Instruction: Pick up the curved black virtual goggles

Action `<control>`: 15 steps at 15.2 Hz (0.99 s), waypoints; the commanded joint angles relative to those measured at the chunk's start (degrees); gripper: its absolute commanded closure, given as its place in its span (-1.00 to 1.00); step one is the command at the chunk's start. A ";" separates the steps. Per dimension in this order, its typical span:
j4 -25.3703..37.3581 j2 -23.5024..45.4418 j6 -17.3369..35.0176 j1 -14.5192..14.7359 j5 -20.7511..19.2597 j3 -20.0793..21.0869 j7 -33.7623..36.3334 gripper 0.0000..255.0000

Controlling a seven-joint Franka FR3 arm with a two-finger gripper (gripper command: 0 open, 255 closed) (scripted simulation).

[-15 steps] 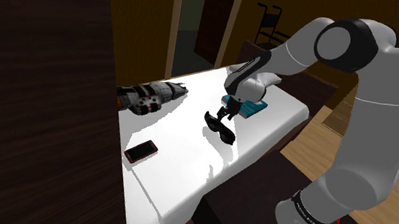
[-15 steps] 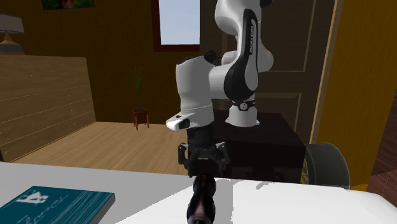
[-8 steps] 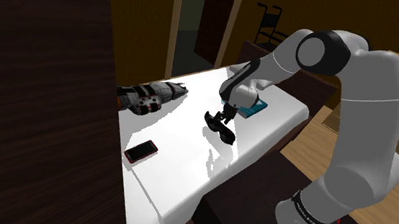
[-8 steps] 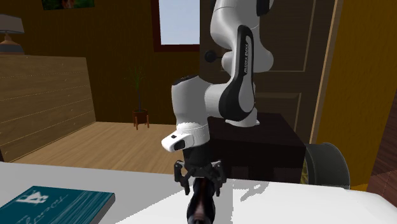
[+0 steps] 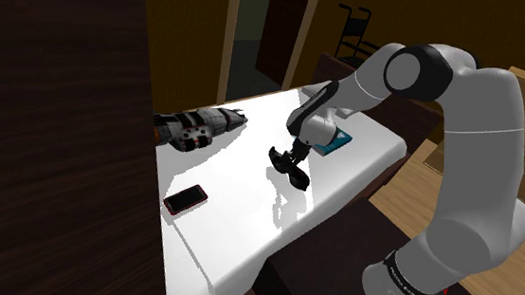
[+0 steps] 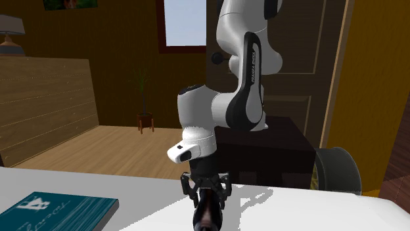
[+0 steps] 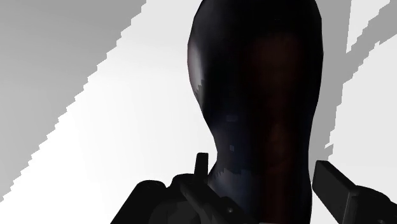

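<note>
Step in hand: the approach looked finished, the grasp itself not yet made. The gripper [image 5: 295, 155] hung low over the white table [image 5: 236, 227], right at the goggles [image 5: 294, 173]. These lay flat toward the table's middle, just beside a teal book [image 5: 339, 140] and well apart from a red-edged phone [image 5: 186, 199] toward the shoulder view's left.

The fingers [image 7: 337, 188] were spread, one on each side of the goggles' body. From the wrist camera the gaps looked very slim (I could not tell whether either pad touched). By my reading they were not pinching.

Next move, as I judged it: close squarely across the narrow width, then lift straight up. A skewed squeeze on that curved shell could let it twist or slip out.

The goggles themselves were black, smooth and slightly glossy, a curved wrap shape with rounded ends and a faint brownish cast on the face seen from the wrist. They looked rigid and probably light.
</note>
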 commanded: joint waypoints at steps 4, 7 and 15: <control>-0.02 0.03 0.01 0.01 0.00 0.01 0.00 1.00; -0.26 -0.58 -0.38 0.18 -0.21 -0.23 0.22 1.00; -2.58 -6.62 -4.14 1.93 -2.50 -2.54 2.69 1.00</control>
